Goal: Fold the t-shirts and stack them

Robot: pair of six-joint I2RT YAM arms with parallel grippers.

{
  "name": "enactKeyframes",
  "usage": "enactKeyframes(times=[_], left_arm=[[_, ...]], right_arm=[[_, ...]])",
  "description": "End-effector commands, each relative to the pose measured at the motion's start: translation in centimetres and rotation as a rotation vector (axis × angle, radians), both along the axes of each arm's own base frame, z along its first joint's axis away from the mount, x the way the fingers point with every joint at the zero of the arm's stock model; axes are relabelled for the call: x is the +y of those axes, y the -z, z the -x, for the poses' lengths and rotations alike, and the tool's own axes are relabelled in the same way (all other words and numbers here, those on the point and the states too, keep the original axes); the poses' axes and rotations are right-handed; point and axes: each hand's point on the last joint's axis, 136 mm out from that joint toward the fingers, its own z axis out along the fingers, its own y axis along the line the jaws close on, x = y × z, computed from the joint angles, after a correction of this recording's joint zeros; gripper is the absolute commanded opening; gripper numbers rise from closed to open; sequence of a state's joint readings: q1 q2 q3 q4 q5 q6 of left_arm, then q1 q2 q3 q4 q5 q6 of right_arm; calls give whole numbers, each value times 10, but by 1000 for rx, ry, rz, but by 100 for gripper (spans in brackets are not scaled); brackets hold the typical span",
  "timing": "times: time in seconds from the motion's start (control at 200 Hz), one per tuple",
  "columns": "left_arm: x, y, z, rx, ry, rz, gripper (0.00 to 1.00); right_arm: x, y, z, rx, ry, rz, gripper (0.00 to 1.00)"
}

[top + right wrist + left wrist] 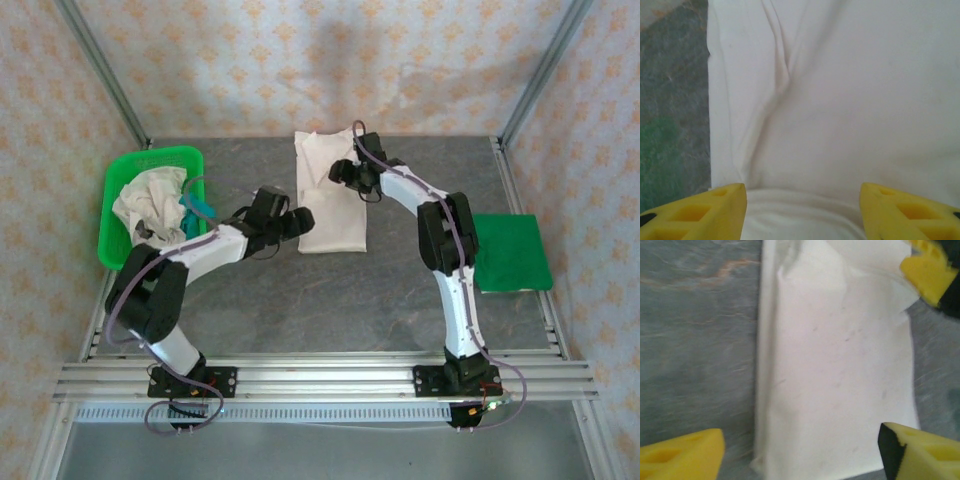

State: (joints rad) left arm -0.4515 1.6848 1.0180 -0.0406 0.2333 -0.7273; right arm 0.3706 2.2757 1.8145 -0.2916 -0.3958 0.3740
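A cream t-shirt [335,225] lies folded into a long strip on the grey table, running from the middle toward the back. My left gripper [297,222] hovers at its near left end. In the left wrist view that gripper [801,445] is open, and its yellow fingers straddle the strip's [835,365] width. My right gripper [345,172] sits over the strip's far half. It [802,195] is open too, above creased cloth [840,100] with a rolled fold between its fingers. A crumpled cream t-shirt [145,200] and a teal one [190,210] lie in the basket.
The green plastic basket [160,155] stands at the left edge of the table. A flat green mat [510,250] lies at the right edge. Metal frame posts rise at the back corners. One yellow finger of the right gripper [930,270] shows in the left wrist view.
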Motion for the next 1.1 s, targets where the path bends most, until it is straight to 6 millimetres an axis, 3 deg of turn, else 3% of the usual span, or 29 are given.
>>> enactKeyframes(times=[0.0, 0.17, 0.335, 0.465, 0.605, 0.801, 0.956, 1.096], left_arm=[[-25, -1, -16, 1, 27, 52, 65], [-38, 35, -19, 72, 38, 33, 41], [-39, 58, -3, 123, 49, 11, 36], [-36, 76, 19, 161, 53, -12, 34], [-33, 76, 44, 163, 63, -50, 34], [-24, 74, 84, 169, 57, -73, 33], [-21, 63, 114, 156, 53, -81, 34], [-19, 42, 121, 117, 37, -71, 37]], right_arm=[[-8, -11, 6, -39, -4, 38, 59], [-11, 16, 11, 10, -17, 80, 56], [-16, 29, 10, 28, -26, 127, 56], [-16, 34, 20, 53, -41, 118, 56], [-23, 41, 44, 67, -34, 121, 56], [-27, 47, 102, 91, -57, 134, 56], [-34, 34, 140, 78, -55, 144, 56], [-44, 13, 149, 25, -76, 187, 59]])
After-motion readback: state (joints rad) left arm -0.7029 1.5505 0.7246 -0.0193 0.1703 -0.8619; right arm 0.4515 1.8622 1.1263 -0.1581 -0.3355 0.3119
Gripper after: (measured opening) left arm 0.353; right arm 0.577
